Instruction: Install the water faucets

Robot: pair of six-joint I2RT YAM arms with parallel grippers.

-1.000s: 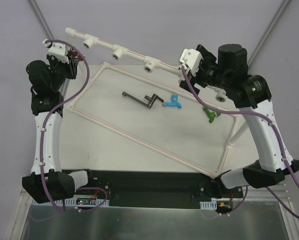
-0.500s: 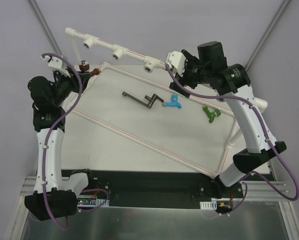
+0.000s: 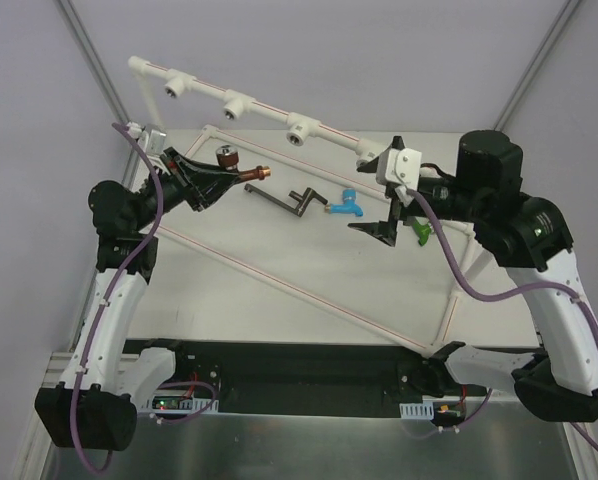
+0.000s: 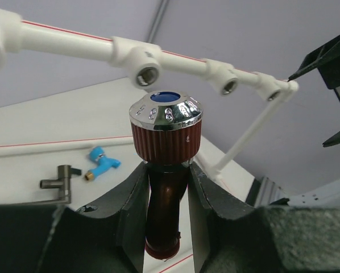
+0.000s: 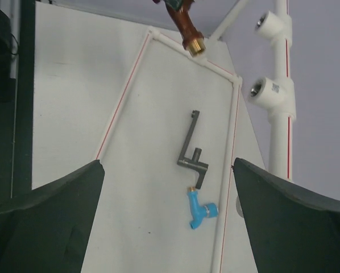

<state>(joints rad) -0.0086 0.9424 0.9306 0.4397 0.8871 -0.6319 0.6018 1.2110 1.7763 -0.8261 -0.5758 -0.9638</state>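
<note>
My left gripper [image 4: 166, 187] is clamped on the neck of the red-brown faucet [image 4: 165, 136], lifted clear of the table [image 3: 229, 300] and close to the white pipe frame [image 3: 264, 108]. The fingers [image 4: 130, 196] pinch the stem just under the knob. That leaves the brass threaded end [image 3: 264, 172] free, which I judge is what a start in one of the frame's round sockets [image 4: 148, 74] requires. In the overhead view that end points away from the rail, toward the middle of the table, so the piece has yet to be turned to face a socket.

The faucet has a ribbed red-brown collar, a shiny chrome knob with a blue centre, and a smooth copper-toned body narrowing to the brass thread.

My right gripper [image 3: 379, 190] hangs spread wide and empty above the right half of the table. The blue faucet [image 3: 347, 205] lies flat just left of it, its brass tip next to a grey lever piece [image 3: 284, 200]. The green faucet [image 3: 420, 232] lies partly hidden behind the right fingers. From that hover I judge the right arm is placed to take the red-brown faucet from the left gripper. All four sockets I can see are unfilled, so no faucet is installed yet.
</note>
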